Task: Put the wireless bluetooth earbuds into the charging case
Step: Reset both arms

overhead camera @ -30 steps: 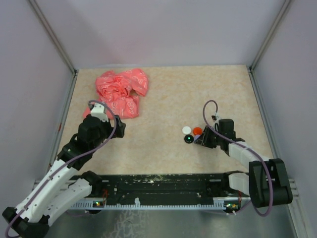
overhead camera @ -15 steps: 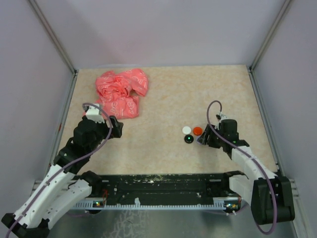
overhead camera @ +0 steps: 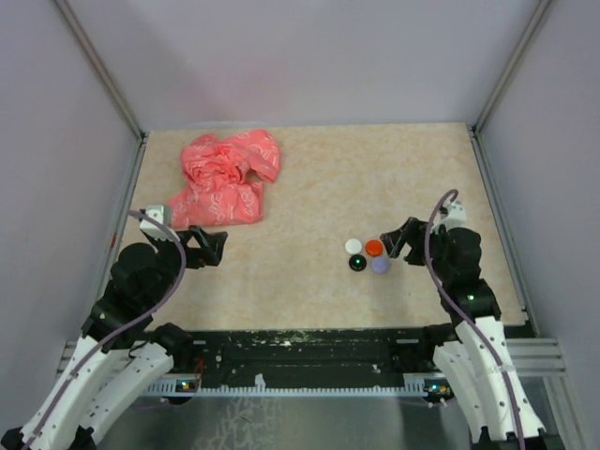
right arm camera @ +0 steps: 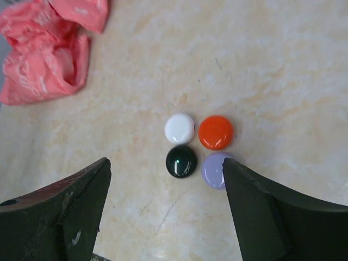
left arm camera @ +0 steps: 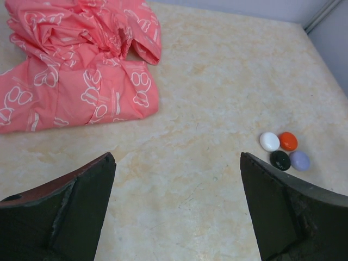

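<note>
No earbuds show in any view. A white (right arm camera: 180, 128), an orange-red (right arm camera: 216, 132), a black (right arm camera: 181, 161) and a pale purple (right arm camera: 216, 170) glossy round disc lie shut in a tight square on the table. Whether they are charging cases I cannot tell. The purple disc (overhead camera: 380, 265) is nearest my right gripper (overhead camera: 401, 242), which hovers open just right of the group; in its wrist view the right gripper (right arm camera: 166, 161) holds nothing. My left gripper (overhead camera: 214, 247) is open and empty at the far left, and from the left gripper (left arm camera: 176, 156) the discs (left arm camera: 280, 160) appear far right.
A crumpled pink printed bag (overhead camera: 225, 178) lies at the back left, just beyond the left gripper. Grey walls enclose the beige marbled table (overhead camera: 309, 187) on three sides. The black rail with the arm bases (overhead camera: 300, 352) runs along the near edge.
My right gripper has opened and drawn back to the right, leaving the purple disc beside the other three. The left arm has risen a little.
</note>
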{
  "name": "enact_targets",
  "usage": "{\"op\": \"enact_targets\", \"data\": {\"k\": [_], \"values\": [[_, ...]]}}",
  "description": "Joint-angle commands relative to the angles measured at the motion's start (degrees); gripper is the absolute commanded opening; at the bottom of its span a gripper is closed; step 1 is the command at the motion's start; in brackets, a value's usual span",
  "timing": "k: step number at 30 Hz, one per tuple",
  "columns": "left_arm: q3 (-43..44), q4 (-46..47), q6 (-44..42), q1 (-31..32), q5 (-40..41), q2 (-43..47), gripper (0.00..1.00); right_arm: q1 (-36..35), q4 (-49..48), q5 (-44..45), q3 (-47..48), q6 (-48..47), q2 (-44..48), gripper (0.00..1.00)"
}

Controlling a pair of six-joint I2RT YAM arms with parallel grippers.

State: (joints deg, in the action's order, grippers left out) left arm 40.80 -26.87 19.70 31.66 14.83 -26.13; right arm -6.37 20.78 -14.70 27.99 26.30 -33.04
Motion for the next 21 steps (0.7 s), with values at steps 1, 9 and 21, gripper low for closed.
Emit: {"op": "enact_targets", "data": {"k": [1, 9, 21], "values": [[2.6, -0.4, 0.1, -0.4, -1.7, 4.9, 1.0, -0.3, 3.4, 5.7, 8.2, -4.0, 9.2, 0.83], [1.5, -0.6, 0.6, -0.4, 2.3, 13.5, 1.0, -0.3, 6.9, 11.8, 12.4, -11.7, 18.4, 0.84], [-1.1, 2.4, -4.4, -0.4, -0.1, 16.8, 1.0, -0.3, 5.9, 14.2, 9.0, -13.9, 21.1, 0.85]]}}
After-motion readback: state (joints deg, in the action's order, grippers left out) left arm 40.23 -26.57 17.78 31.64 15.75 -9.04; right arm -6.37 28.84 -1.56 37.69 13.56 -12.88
